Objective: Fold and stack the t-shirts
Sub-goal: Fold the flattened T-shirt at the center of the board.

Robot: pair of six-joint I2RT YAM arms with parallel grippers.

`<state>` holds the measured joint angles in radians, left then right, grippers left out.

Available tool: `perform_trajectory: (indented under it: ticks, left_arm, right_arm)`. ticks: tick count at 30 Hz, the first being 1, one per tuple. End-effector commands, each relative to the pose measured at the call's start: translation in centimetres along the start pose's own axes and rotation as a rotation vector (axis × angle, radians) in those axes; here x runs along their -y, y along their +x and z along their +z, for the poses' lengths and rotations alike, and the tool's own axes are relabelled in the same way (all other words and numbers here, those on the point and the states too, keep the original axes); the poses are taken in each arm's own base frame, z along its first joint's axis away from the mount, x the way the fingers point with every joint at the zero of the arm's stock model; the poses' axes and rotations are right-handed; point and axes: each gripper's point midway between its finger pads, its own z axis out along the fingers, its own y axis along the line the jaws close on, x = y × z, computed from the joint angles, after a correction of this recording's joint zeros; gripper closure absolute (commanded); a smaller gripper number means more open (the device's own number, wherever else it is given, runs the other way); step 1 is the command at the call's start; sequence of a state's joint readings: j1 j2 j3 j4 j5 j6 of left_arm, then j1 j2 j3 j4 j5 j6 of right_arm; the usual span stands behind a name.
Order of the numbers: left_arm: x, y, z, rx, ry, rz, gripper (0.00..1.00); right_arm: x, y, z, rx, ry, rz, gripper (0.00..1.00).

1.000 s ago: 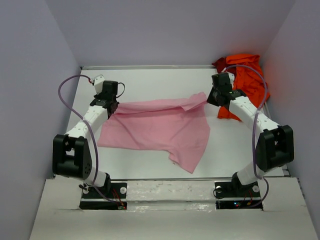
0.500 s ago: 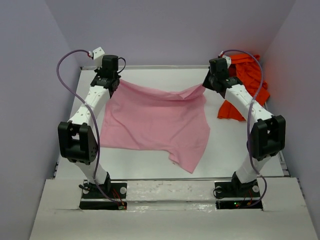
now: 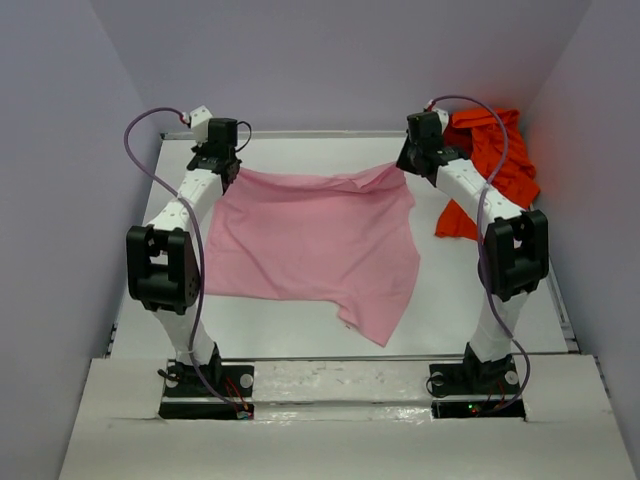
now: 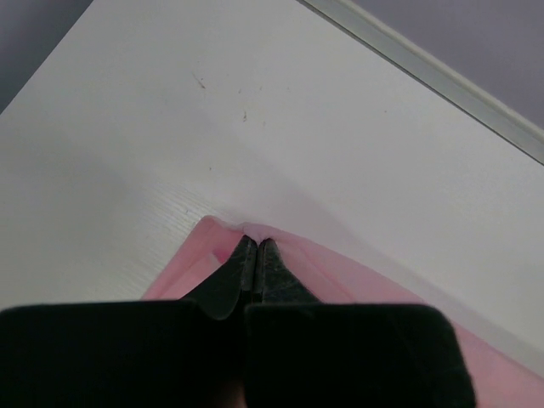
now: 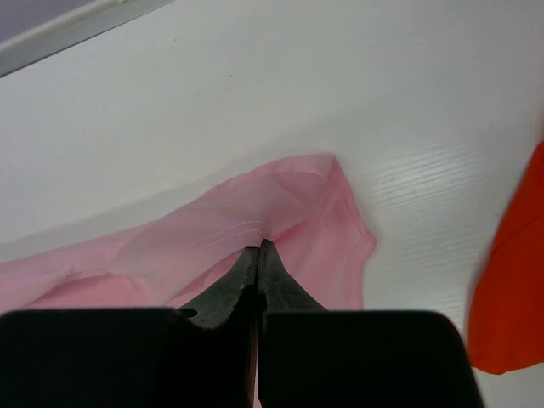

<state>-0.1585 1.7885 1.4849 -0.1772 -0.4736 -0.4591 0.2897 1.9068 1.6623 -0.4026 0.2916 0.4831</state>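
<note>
Top view: high, from near edge, facing table (image 3: 300, 325). Wrist views: close, past jaws. Shared: pink t-shirt (image 3: 310, 235).

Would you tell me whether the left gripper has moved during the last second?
Yes: the left gripper moved toward the table's far rail, dragging a corner of the light pink t-shirt.

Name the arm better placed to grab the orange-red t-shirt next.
Right. Right end effector, though shut on the pink t-shirt, sits beside the orange-red t-shirt; left end effector is across the table.
</note>
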Motion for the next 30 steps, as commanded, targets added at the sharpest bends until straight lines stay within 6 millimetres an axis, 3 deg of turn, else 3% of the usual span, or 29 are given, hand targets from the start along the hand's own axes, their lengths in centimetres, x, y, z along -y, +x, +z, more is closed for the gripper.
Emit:
perform_trajectory:
  ticks: [1, 5, 9, 12, 19, 30]
  left_arm:
    - [-2.0, -1.4, 0.4, 0.039, -0.031, -0.067, 1.0]
    - [-4.2, -0.2, 0.2, 0.012, -0.062, -0.07, 1.0]
    - [-5.1, 1.2, -0.7, -0.01, -0.062, -0.065, 1.0]
    - [-5.5, 2.6, -1.1, -0.032, -0.062, -0.047, 1.0]
    - [-4.5, 5.1, -2.4, -0.053, -0.05, 0.032, 1.0]
    - [-7.4, 9.4, -3.5, -0.125, -0.099, 0.059, 1.0]
  right_arm:
    - [-0.3, -1.1, -0.5, 0.053, -0.001, 0.013, 1.0]
    - [0.9, 0.9, -0.9, 0.017, 0.021, 0.016, 1.0]
    - [1.6, 1.6, -2.2, 0.008, 0.017, 0.016, 1.0]
    - [2.8, 3.7, -2.6, -0.028, 0.034, 0.007, 1.0]
    - [3.9, 5.6, -3.5, -0.055, 0.032, 0.019, 1.0]
    - [5.3, 9.3, -4.0, -0.125, 0.041, 0.037, 1.0]
